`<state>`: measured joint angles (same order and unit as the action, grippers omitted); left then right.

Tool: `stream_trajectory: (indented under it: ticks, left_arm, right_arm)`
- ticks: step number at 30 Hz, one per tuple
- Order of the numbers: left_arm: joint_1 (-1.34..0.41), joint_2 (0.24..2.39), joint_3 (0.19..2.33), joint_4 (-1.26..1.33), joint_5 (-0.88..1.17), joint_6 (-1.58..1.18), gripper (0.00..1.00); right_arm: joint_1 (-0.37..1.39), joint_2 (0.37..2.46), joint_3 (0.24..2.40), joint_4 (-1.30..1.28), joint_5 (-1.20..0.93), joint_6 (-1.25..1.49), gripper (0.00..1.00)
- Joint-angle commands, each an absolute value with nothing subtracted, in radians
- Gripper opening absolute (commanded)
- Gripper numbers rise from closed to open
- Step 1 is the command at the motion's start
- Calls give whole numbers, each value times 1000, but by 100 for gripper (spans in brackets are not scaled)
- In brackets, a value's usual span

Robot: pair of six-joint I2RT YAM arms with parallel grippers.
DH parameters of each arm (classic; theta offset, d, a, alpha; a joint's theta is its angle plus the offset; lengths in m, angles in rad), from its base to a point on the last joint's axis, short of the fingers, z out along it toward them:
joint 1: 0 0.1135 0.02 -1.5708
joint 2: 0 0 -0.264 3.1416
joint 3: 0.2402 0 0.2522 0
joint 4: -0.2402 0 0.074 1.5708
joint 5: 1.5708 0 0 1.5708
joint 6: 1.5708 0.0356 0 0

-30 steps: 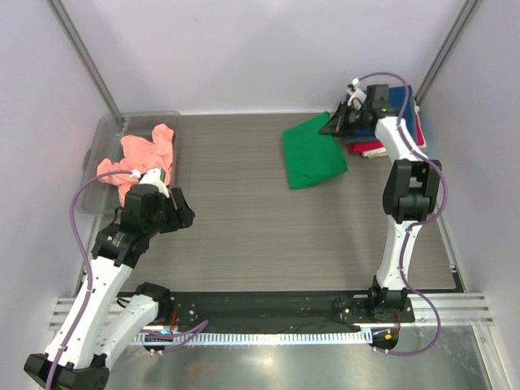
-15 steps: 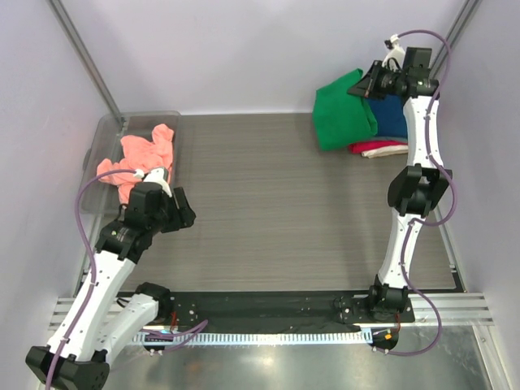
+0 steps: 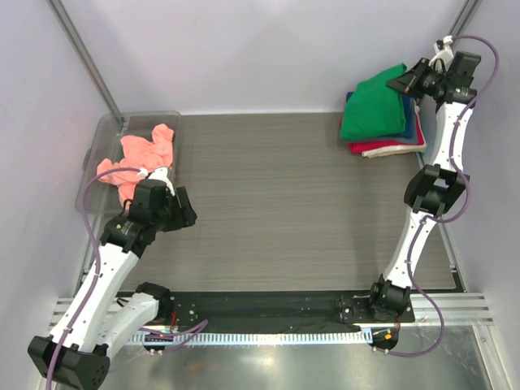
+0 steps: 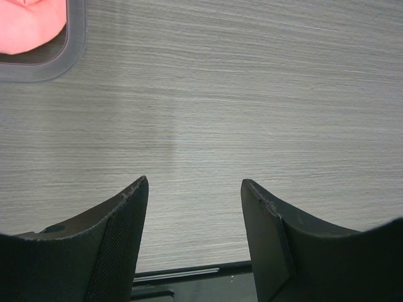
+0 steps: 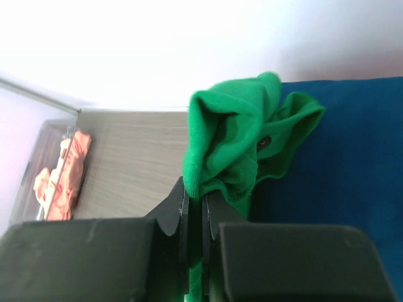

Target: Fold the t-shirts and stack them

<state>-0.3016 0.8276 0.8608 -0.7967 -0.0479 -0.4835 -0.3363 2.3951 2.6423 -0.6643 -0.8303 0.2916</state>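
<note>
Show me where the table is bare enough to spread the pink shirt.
The wide middle of the table is bare, from the clear bin on the left to the shirt stack at the far right corner. Crowded: that corner, where the right gripper holds the green tee, and beside the left gripper.

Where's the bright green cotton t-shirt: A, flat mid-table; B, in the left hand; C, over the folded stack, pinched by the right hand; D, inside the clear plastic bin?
C: the bright green cotton t-shirt drapes over the folded navy blue t-shirt, its edge clamped in the right hand.
</note>
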Motion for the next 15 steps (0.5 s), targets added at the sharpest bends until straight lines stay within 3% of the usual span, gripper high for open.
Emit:
stream_trajectory:
  ticks: [1,15]
  left_arm:
    - [-302,838,857,-756,-37,-477,62]
    - [-302,888,859,-762,-44,-480,61]
  right_arm:
    - [-370,2439,2689,-496,-925,399,1]
    - [-466,2551,2704,-247,-954,463,1]
